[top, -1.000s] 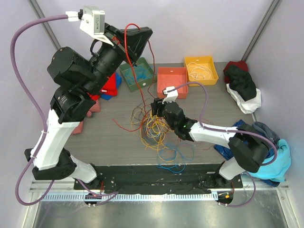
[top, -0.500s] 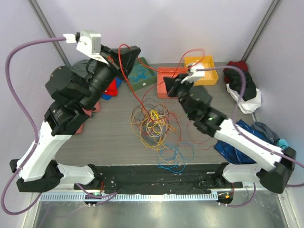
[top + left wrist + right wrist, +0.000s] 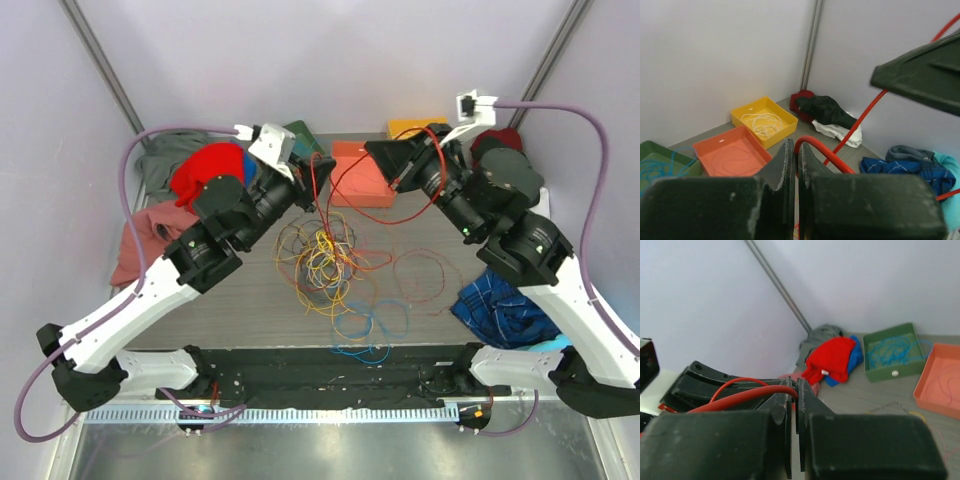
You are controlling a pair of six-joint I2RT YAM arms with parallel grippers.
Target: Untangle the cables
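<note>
Grey table (image 3: 230, 290). Tangled cables (image 3: 322, 262) heaped mid-table: yellow, orange, brown and blue loops.
3 trays at far edge: green tray (image 3: 885, 374), orange tray (image 3: 747, 155), yellow tray (image 3: 785, 131).
1 red cable (image 3: 860, 122) strung in air between left gripper (image 3: 796, 150) and right gripper (image 3: 795, 390), each with fingers pinched on it.
White sticker (image 3: 722, 141) in orange tray, text unreadable.

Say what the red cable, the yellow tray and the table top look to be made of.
The red cable: likely plastic-sheathed wire, smooth with a slight sheen; it bends in even curves. The yellow tray: probably moulded plastic, matte, uniform colour, thin straight walls. The table top: grey, matte, with fine streaks like wood grain; laminate or painted board, cannot tell which.
</note>
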